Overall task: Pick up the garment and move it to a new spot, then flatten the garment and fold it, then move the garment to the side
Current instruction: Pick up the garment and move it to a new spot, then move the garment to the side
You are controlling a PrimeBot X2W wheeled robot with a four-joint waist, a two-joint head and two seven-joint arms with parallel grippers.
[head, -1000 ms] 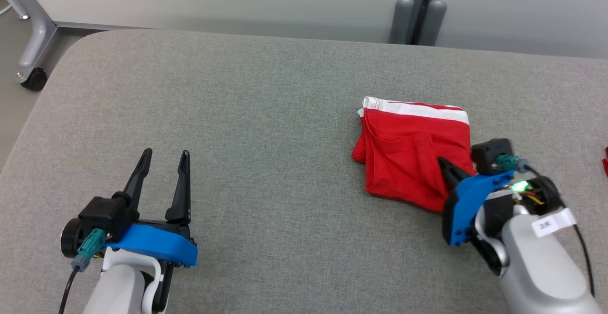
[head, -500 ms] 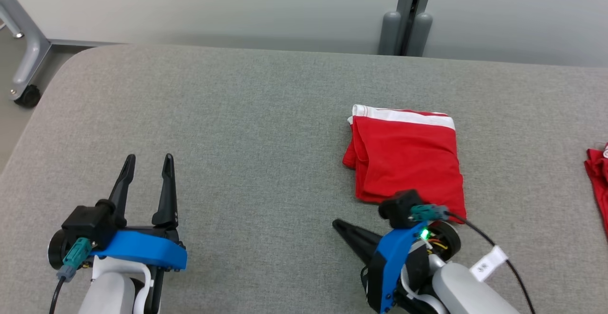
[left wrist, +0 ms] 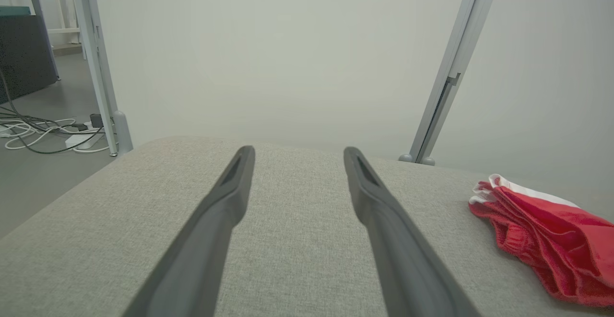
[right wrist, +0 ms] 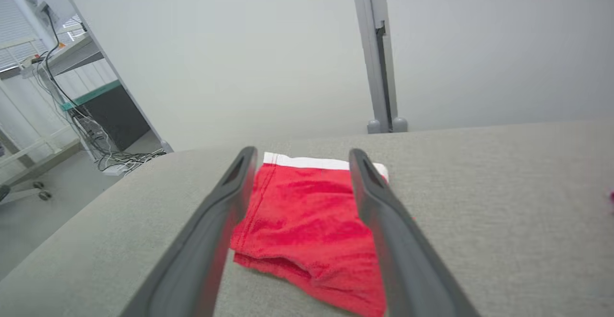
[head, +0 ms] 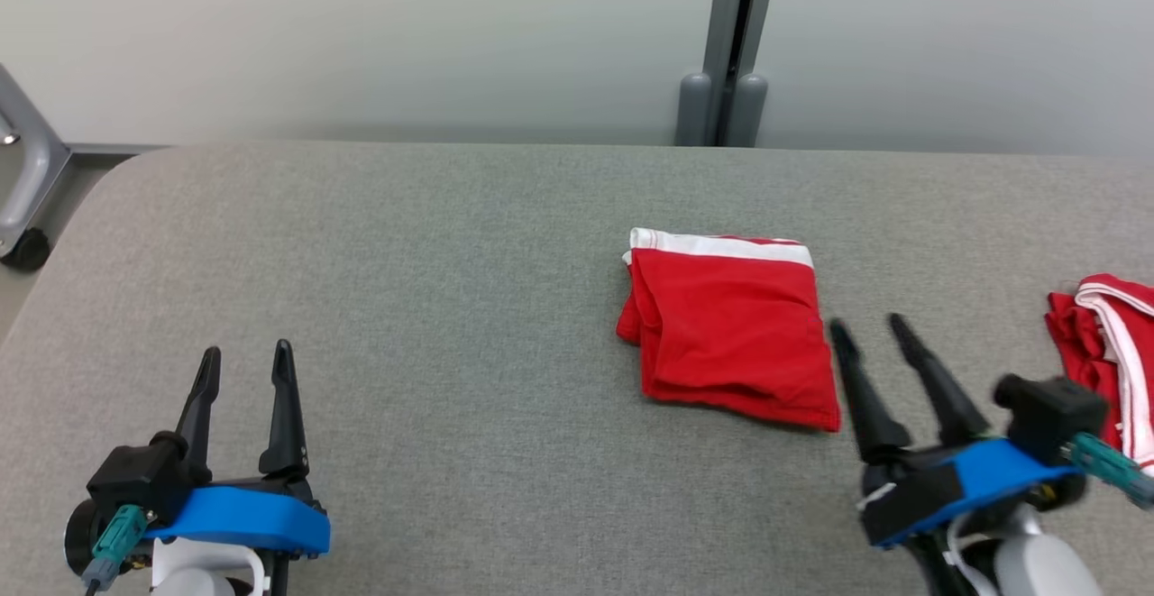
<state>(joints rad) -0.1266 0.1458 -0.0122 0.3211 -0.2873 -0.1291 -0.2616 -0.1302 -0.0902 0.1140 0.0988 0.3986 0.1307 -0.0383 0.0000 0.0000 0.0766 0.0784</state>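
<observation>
Landmark: grey post [head: 732, 37], upright behind the far edge of the worktop [head: 451, 262].
Garment [head: 730, 330]: red with a white band, folded into a compact, roughly rectangular packet. It lies flat on the worktop, straight in front of the post. The white band is on the edge nearest the post. The stacked fold edges are on the packet's left side.
Left gripper [head: 247, 349]: well to the left of the post, at the near edge of the worktop. It is much farther from the post than the garment is.
Left fingers [left wrist: 230, 197]: spread apart and empty. The left wrist view shows bare worktop cloth between them.
Right gripper [head: 865, 323]: to the right of the post, on the robot's side of the worktop. The tips are just beside the garment's right edge. They are not in contact with the cloth.
Right fingers [right wrist: 379, 211]: released, with a clear gap, and grasping nothing. In the right wrist view the garment lies beyond them and shows through the gap.
Second garment [head: 1104, 343]: red with white trim and crumpled. It lies far to the right of the post, at the picture edge, about as far forward of the post as the folded garment.
Worktop surface: grey woven cloth with a rounded corner far to the left of the post.
</observation>
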